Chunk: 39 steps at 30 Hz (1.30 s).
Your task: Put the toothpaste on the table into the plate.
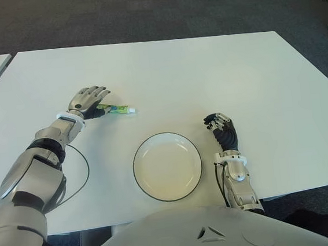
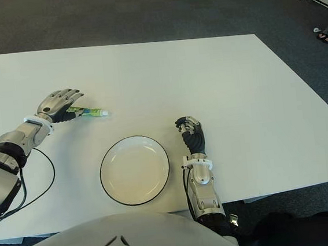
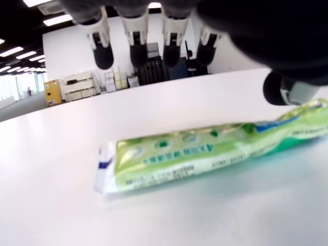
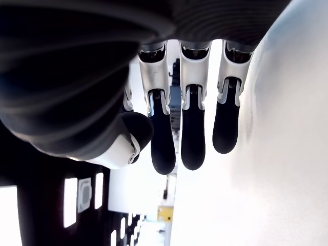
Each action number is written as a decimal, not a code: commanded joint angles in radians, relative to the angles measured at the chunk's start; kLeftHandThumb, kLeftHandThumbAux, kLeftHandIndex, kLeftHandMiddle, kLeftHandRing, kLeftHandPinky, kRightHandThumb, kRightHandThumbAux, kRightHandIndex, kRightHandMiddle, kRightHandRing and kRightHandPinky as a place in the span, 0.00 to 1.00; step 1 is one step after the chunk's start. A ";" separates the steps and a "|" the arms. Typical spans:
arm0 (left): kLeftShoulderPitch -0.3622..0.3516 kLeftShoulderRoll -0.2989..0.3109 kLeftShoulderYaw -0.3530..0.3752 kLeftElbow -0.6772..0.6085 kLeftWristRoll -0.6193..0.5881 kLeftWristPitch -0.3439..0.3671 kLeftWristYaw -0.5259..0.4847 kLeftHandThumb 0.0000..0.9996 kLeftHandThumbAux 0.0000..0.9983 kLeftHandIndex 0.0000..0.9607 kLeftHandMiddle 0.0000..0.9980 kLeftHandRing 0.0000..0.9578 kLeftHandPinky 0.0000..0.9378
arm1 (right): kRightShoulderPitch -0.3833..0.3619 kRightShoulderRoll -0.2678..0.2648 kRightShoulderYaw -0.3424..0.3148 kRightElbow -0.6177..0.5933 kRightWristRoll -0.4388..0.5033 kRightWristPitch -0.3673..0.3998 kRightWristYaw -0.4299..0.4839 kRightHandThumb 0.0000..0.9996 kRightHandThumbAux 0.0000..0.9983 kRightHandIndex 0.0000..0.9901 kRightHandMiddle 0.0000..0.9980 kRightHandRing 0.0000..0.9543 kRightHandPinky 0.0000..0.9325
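One white table; one toothpaste tube, green and white, lying flat on the table, left of and beyond the plate, well apart from it; one round white plate with a dark rim, holding nothing, near the table's front edge; one left hand poised over the tube's near end, fingers extended above it, not closed on it; one right hand just right of the plate, fingers loosely bent, grasping nothing.
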 commanded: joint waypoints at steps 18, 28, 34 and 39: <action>-0.051 0.023 -0.172 0.026 0.087 -0.103 -0.034 0.43 0.20 0.00 0.00 0.00 0.00 | -0.003 -0.001 -0.003 -0.004 -0.001 0.010 0.005 0.70 0.73 0.43 0.47 0.46 0.47; -0.072 0.047 -0.234 0.022 0.130 -0.132 -0.029 0.39 0.21 0.00 0.00 0.00 0.00 | -0.002 0.000 -0.002 -0.007 -0.006 0.015 0.002 0.70 0.73 0.44 0.47 0.46 0.46; -0.084 0.052 -0.277 0.027 0.161 -0.138 -0.048 0.38 0.22 0.00 0.00 0.00 0.00 | -0.002 -0.001 -0.002 -0.008 -0.004 0.012 0.006 0.70 0.73 0.44 0.48 0.46 0.47; -0.086 0.041 -0.295 0.043 0.166 -0.123 -0.059 0.38 0.22 0.00 0.00 0.00 0.00 | 0.003 -0.005 -0.002 -0.015 -0.005 0.014 0.008 0.70 0.73 0.44 0.48 0.46 0.47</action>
